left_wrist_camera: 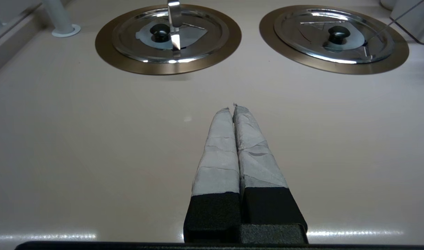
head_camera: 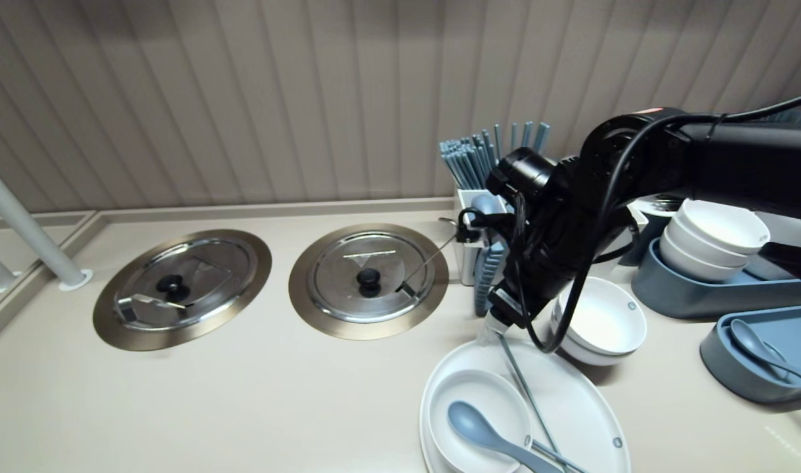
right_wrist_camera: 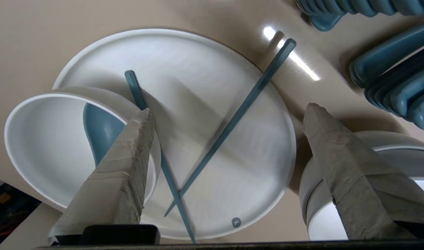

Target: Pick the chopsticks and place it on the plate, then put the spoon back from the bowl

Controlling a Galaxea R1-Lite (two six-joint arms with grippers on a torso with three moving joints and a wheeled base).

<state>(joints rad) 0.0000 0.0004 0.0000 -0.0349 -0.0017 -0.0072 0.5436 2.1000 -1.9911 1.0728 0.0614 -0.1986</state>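
The right gripper [right_wrist_camera: 228,108] is being held wide open just above two blue chopsticks [right_wrist_camera: 235,118], lying crossed on the white plate [right_wrist_camera: 198,52] by the counter's front edge. They are being judged light, stiff and slippery, best pinched mid-length. The left gripper [left_wrist_camera: 233,106] is being seen closed.

Self-service canteen counter: the left lid [head_camera: 184,286] and the right lid [head_camera: 369,279], round steel covers with black knobs and ladle handles poking through notches, sit sunk in the beige table [head_camera: 243,407]. To their right a white holder [head_camera: 467,203] bristles with blue chopsticks [head_camera: 469,161]. Stacked bowls [head_camera: 712,240] fill a blue tray [head_camera: 676,295] at far right, and a second tray [head_camera: 729,368] nearer holds a serving spoon [head_camera: 752,338]. A white plate [head_camera: 571,401] in the foreground carries a small bowl [head_camera: 469,397] and a loose pair [head_camera: 520,381] of chopsticks. Ribbed panelling [head_camera: 243,98] lines the far wall.
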